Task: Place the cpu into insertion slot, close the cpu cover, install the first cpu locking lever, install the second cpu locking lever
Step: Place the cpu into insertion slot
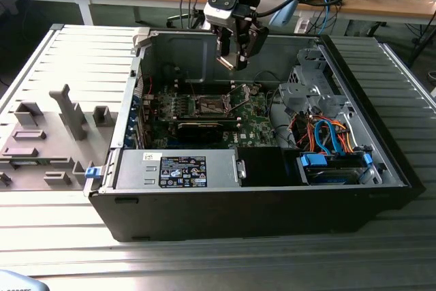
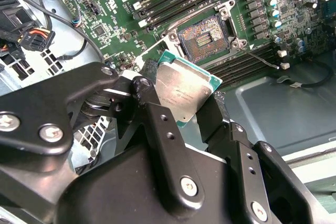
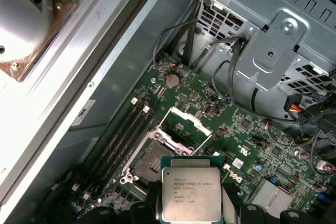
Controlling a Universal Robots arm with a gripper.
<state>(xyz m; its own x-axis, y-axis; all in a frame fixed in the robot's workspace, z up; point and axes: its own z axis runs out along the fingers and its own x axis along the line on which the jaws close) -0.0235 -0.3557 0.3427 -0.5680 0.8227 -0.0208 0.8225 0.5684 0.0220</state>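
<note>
**Exterior view.** The open computer case (image 1: 238, 209) occupies the centre of the frame. The gripper (image 1: 238, 59) hangs at upper centre, above the green motherboard (image 1: 255, 117). The cpu (image 1: 229, 62) shows as a pale plate at its tips. The insertion slot (image 1: 210, 105) lies lower in the frame, slightly toward the exterior view's left of the gripper, and well apart from the chip.

**Second wrist view.** The gripper (image 2: 185, 109) is clenched on the cpu (image 2: 181, 85), with a black finger (image 2: 157, 124) against each of two opposite edges. The metal top faces the camera. The insertion slot (image 2: 203, 38) lies beyond the chip, uncovered, with its contact field exposed. Chip and socket are not touching.

**First wrist view.** The cpu (image 3: 190, 195) is held over the motherboard (image 3: 252, 129), and its edge overlaps the rim of the insertion slot (image 3: 152, 163) in the picture. The cpu cover (image 3: 191, 121) stands swung open beside the socket.

**Hazards, as judged.**
- The chip is probably not yet centred over the socket. A descent from this offset would land one corner on the rim and could damage the exposed contacts.
- The grip is on thin edges only. A knock against the raised cover or a nearby connector could twist or dislodge the chip.
- Any tilt at release would leave the chip unseated, so the cover would not close flat.
- Wrong rotation relative to the socket would also prevent seating. Whether the orientation is correct cannot be told from these views.
</note>
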